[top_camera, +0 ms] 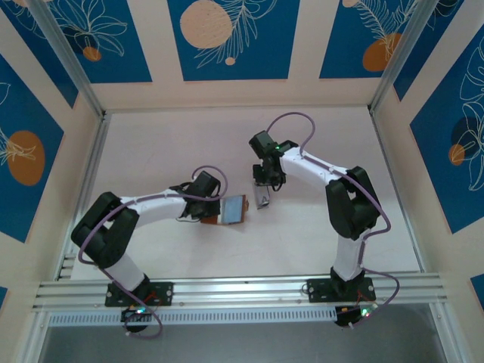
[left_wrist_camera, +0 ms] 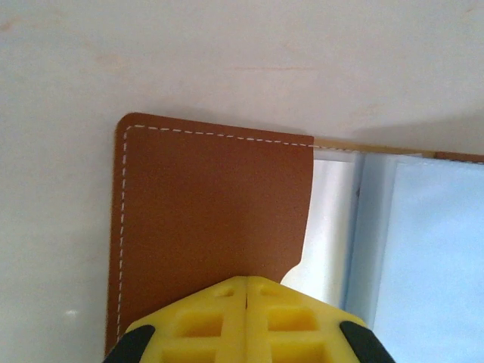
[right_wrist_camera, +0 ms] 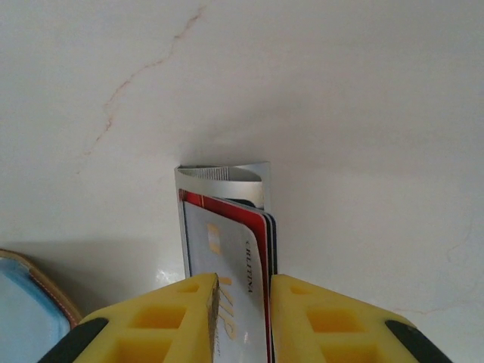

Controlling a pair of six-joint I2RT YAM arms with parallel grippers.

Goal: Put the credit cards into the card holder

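The card holder [top_camera: 231, 210] lies open near the middle of the table [top_camera: 151, 144], its brown flap under the left gripper [left_wrist_camera: 246, 291], whose fingers are pressed together. Just right of it, the right gripper [right_wrist_camera: 243, 286] hovers over the credit cards [right_wrist_camera: 227, 249], which are backed by a silvery-grey piece [right_wrist_camera: 227, 175]. The stacked cards could fan out or slip, and the holder could slide if the left gripper's pressure eases.

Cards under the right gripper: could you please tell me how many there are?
3 cards at least, lying under the right gripper: a pale card on the left, a red card beside it, then a dark card. More may be hidden.
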